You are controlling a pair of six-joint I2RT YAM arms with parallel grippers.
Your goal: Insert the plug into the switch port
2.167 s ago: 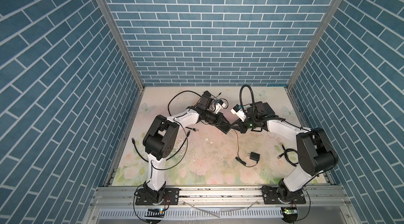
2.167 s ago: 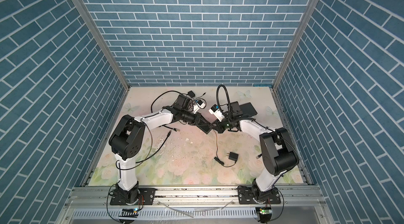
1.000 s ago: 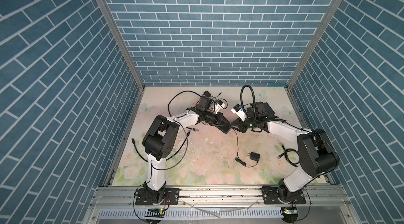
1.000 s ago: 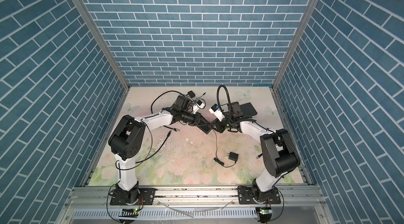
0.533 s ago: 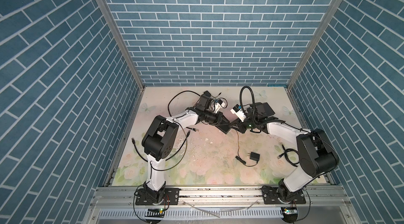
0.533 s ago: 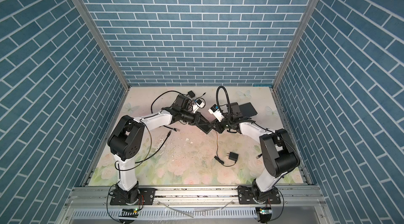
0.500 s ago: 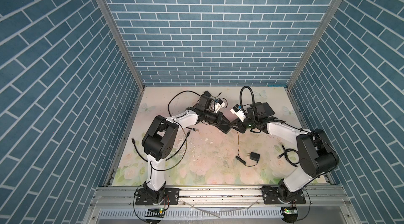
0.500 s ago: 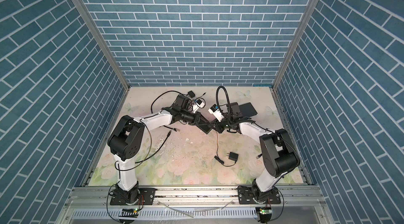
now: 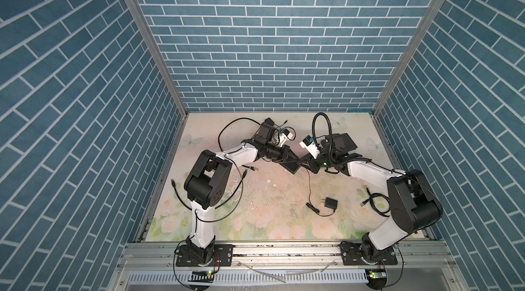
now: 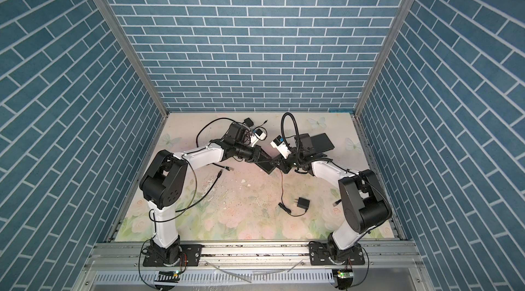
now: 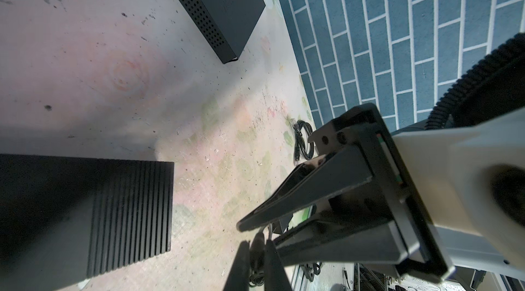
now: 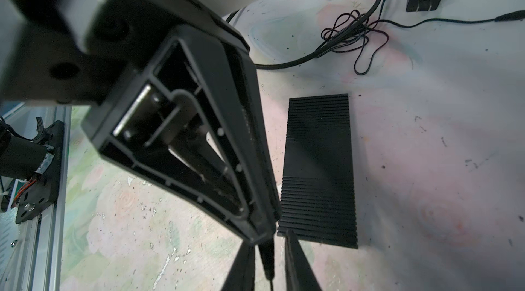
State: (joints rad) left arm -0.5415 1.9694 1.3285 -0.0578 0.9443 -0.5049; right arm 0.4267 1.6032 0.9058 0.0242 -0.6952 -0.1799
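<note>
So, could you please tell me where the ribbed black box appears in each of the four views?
In a top view: ribbed black box, right by the left gripper tip.
In a top view: same spot.
Left wrist: close up, ribbed end showing.
Right wrist: lying flat beyond the left gripper.
Shared landmark: the left gripper, its tip beside the box.

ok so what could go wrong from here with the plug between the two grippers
1. The plug sits in the shut left gripper, its end between the fingers of the right gripper with gaps either side; if the left lets go early, it may drop.
2. Its cable trails down to the adapter and could tug the plug askew.
3. No port shows on the ribbed black box, so lining up could miss.
</note>
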